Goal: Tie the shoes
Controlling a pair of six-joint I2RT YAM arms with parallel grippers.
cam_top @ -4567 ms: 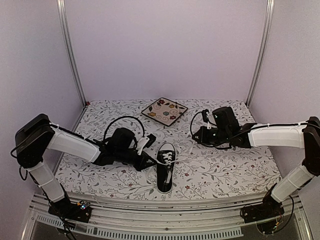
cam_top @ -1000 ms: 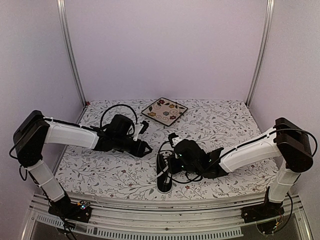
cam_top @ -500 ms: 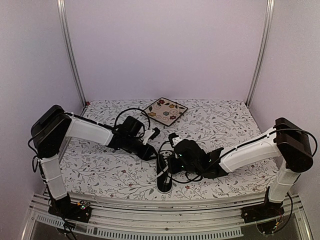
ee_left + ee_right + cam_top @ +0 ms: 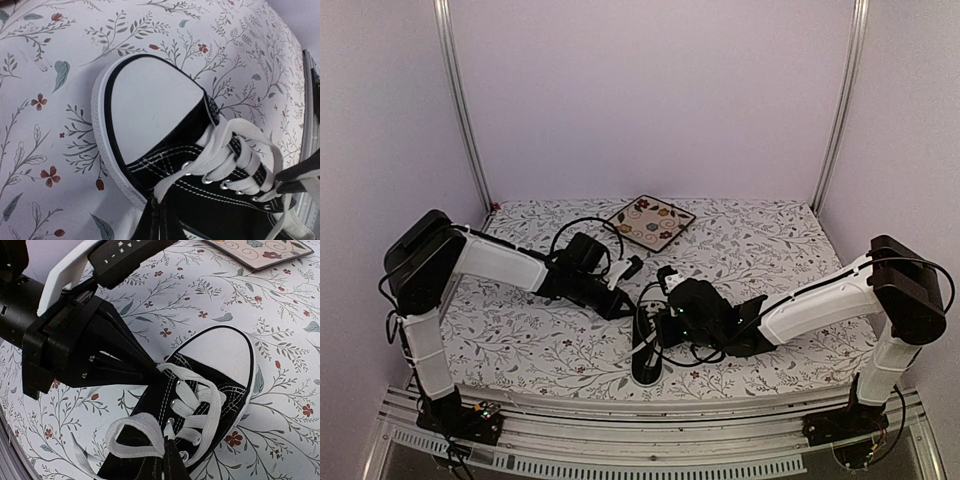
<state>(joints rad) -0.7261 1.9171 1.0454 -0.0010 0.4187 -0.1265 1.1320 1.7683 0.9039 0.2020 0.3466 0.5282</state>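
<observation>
Since 1 second ago the left arm has swung in beside the shoe, and the left gripper (image 4: 624,304) has gone from part-open to shut; the right arm is unchanged.

Floral-patterned cloth worktop (image 4: 520,345) carries everything. Small black canvas low-top sneaker (image 4: 644,370) lies front-centre, between both wrists. Square floral-patterned plate (image 4: 648,221) sits well behind it and is no obstruction.

Left jaws are pinched on a strand of the flat white laces (image 4: 235,150) by the eyelets nearest the toe. Right gripper (image 4: 164,452) jaws are pinched on a lace loop further up.

Judgement: the shoe is light and will slide if tugged; the canvas is soft and the laces limp. Take hold of the laces only. The 2 wrists crowd each other, so collision is the main risk.
</observation>
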